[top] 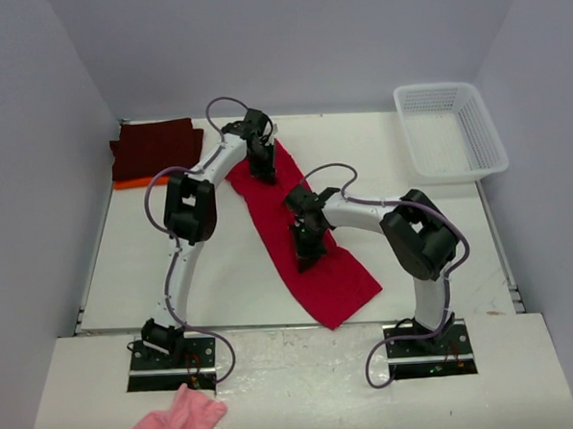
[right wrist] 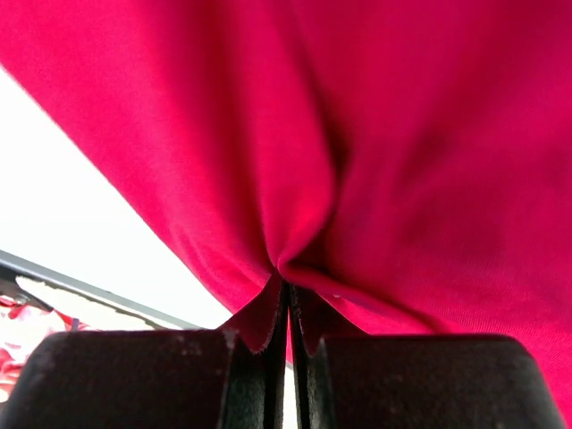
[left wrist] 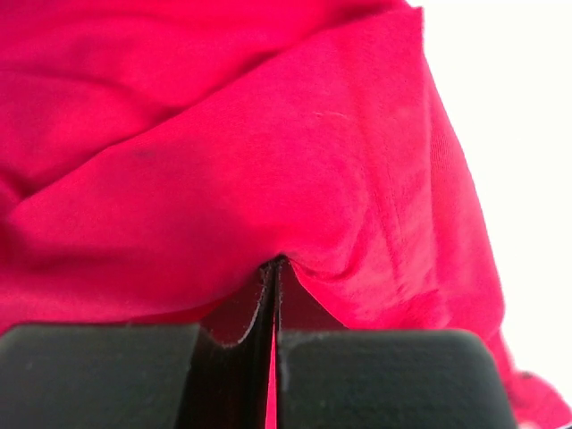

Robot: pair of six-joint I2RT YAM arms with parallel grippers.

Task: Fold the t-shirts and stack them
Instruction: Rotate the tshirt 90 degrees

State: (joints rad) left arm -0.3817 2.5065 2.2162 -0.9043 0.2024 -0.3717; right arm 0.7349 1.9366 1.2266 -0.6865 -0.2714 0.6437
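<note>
Pink cloth (top: 177, 422) nearest; basket (top: 446, 134) and maroon shirt (top: 153, 149) flank red shirt (top: 343, 279).

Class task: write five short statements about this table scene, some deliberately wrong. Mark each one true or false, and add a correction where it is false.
1. The left gripper has its jaws shut on the red t-shirt. True.
2. The right gripper hangs with open jaws. False: its jaws are shut on the red t-shirt too.
3. The white basket sits at the table's far left corner. False: it sits at the far right corner.
4. The maroon t-shirt lies on top of the orange t-shirt. True.
5. The pink cloth lies on the red t-shirt. False: it lies by the left arm's base, apart from the shirt.
</note>
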